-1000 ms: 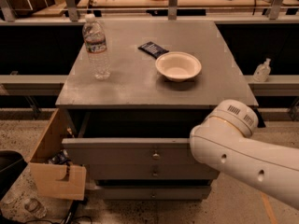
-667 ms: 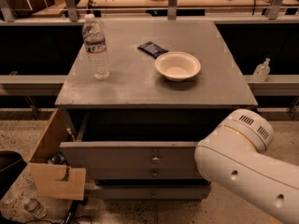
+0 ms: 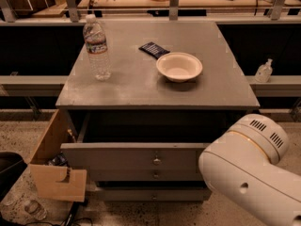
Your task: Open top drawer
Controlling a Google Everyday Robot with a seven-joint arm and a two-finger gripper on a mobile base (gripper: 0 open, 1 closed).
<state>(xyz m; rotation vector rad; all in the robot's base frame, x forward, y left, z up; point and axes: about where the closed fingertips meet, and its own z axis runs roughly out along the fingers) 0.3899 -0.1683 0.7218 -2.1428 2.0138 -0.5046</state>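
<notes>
top drawer (image 3: 117, 155): wide grey front with a small brass knob (image 3: 156, 160) at centre, just under the grey table (image 3: 141, 91). it stands pulled well out of the cabinet, with its deep box open behind the front.
pincer: not in view. only a bulky white arm segment (image 3: 249, 173) shows, filling the lower right corner in front of the drawer's right end. i cannot tell whether the pincer is spread or pressed together.
knob: bare, nothing gripping it.
step in hand: by my judgement the opening is nearly or fully done.
doing it well: any further pull should run straight out and level from the centre knob. it should stop short of the end of travel and stay clear of the tan cardboard box (image 3: 59, 182) just beside the drawer's left end.
risk: a jolt could tip the upright water bottle (image 3: 97, 48) on the table. the bowl (image 3: 179, 66) sits lower and looks steadier.
hidden: the arm covers the right ends of the top drawer and the two lower drawer fronts (image 3: 136, 175).
hard to make out: the drawer's inside is dark and its contents cannot be made out.
</notes>
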